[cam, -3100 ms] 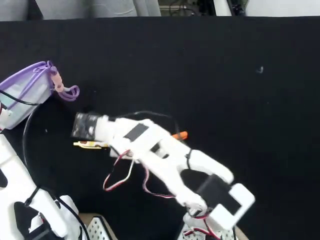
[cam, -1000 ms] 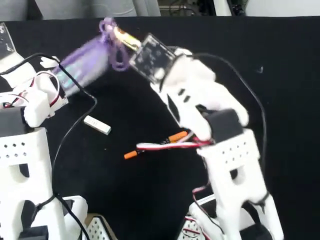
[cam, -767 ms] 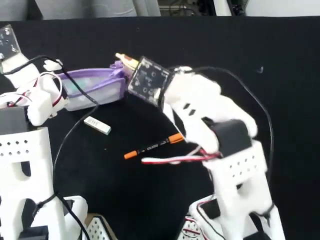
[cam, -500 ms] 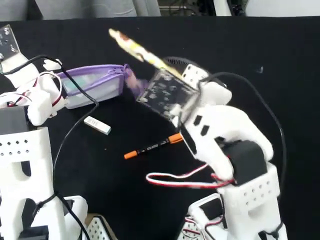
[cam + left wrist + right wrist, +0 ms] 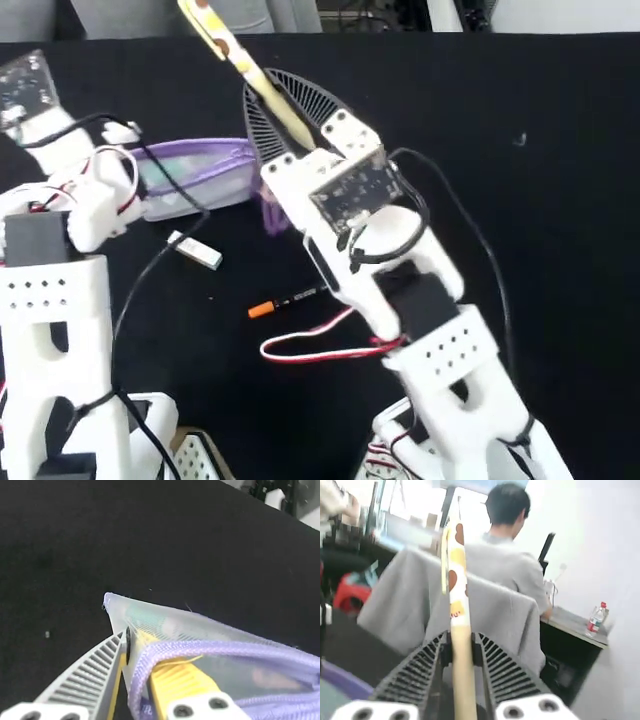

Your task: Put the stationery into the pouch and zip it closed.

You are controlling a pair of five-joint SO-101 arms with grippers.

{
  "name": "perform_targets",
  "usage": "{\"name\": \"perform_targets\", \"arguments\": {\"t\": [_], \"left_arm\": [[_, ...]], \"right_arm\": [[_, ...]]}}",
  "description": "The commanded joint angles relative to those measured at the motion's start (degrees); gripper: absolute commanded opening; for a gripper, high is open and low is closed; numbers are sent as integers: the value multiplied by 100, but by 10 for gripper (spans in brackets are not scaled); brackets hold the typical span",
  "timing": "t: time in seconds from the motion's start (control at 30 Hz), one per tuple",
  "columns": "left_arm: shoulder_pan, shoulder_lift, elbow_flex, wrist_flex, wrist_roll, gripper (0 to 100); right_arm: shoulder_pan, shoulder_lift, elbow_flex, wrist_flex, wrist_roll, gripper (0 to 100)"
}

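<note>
Above the far half of the table [image 5: 520, 250], your right gripper [image 5: 461, 640] is clamped on a yellow patterned pen [image 5: 232, 52], which slants up toward the far-left corner. Near the left edge, your left gripper [image 5: 132, 637] pinches one corner of the purple pouch [image 5: 195, 175]; the pouch's free end sits just beside the right arm. An orange marker [image 5: 285, 300] lies left of centre, toward the near edge. A small white eraser [image 5: 195, 250] lies between it and the pouch.
</note>
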Motion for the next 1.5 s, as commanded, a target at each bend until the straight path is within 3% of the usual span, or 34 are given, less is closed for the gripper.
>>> {"name": "perform_targets", "arguments": {"t": [0.0, 0.3, 0.6, 1.13, 1.47], "left_arm": [[409, -44, -119, -193, 62, 29], [567, -26, -127, -202, 62, 29], [585, -26, -101, -193, 62, 29], [585, -79, 92, -308, 62, 29], [541, -35, 92, -316, 62, 29]], "right_arm": [[-70, -180, 470, -1266, -615, 11], [-62, -681, 1903, -3147, -2066, 11], [-290, -989, 2527, -3886, -2048, 11], [-695, 901, 2229, -5222, -2040, 11], [-862, 1833, 2273, -6075, -1521, 11]]}}
